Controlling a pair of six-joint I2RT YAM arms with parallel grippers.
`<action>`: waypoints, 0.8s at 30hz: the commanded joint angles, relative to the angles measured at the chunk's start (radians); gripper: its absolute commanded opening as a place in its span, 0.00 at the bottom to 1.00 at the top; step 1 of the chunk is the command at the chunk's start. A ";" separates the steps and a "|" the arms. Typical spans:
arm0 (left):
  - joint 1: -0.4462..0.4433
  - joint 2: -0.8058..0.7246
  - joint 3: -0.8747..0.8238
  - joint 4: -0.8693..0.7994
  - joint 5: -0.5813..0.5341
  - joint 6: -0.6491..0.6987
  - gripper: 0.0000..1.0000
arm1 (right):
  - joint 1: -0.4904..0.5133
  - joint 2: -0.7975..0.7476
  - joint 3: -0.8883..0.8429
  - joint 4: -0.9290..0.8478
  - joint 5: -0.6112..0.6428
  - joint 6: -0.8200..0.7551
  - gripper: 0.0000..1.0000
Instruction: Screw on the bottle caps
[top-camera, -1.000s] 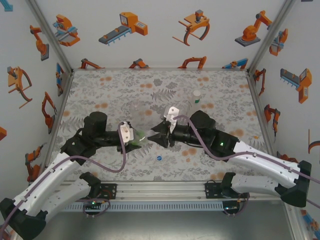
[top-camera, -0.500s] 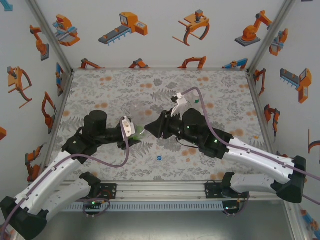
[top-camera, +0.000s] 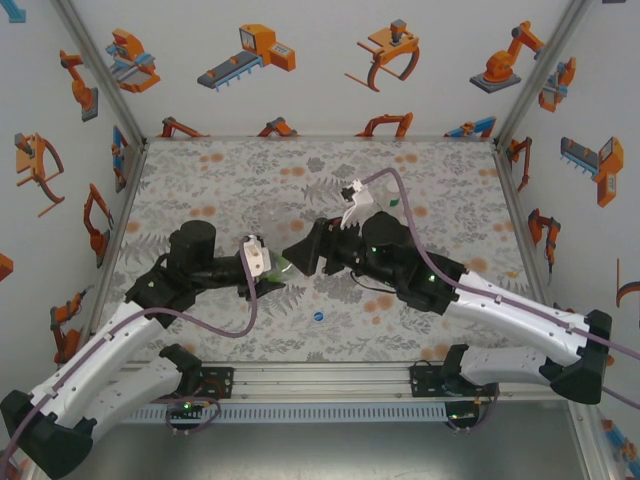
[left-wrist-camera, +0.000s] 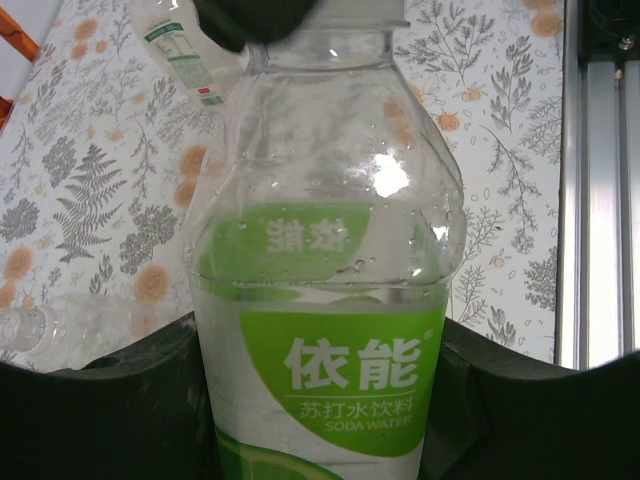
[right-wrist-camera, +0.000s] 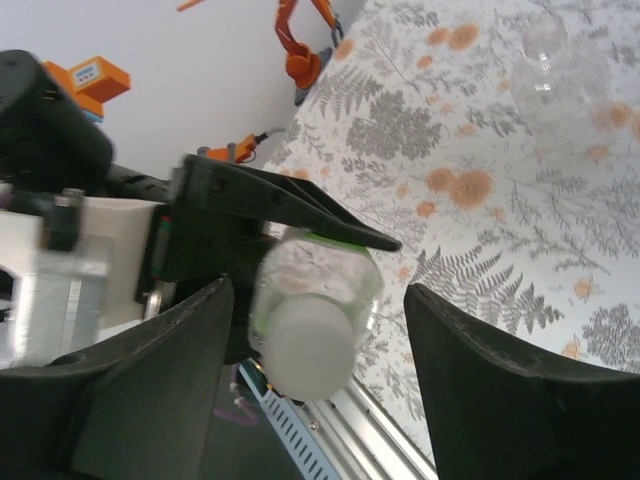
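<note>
While left pincer (top-camera: 273, 281) clamps it, bottle (left-wrist-camera: 330, 250) holds droplets (left-wrist-camera: 440, 215).

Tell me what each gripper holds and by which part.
The left gripper holds the green-label bottle by its labelled body; the right gripper, open, holds nothing.

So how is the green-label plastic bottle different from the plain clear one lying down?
The green-label plastic bottle has a label; the plain clear bottle shows none. The labelled one is held by the left gripper; the plain one lies on the table. Both are clear plastic.
</note>
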 joint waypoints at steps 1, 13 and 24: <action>-0.003 0.003 0.026 0.019 0.050 0.015 0.00 | 0.002 -0.019 0.098 -0.043 -0.019 -0.117 0.68; -0.002 0.017 0.040 -0.017 0.156 0.049 0.00 | -0.002 -0.080 0.171 -0.233 -0.176 -0.707 0.70; -0.004 0.034 0.049 -0.051 0.279 0.080 0.00 | -0.001 -0.055 0.265 -0.478 -0.569 -1.182 0.61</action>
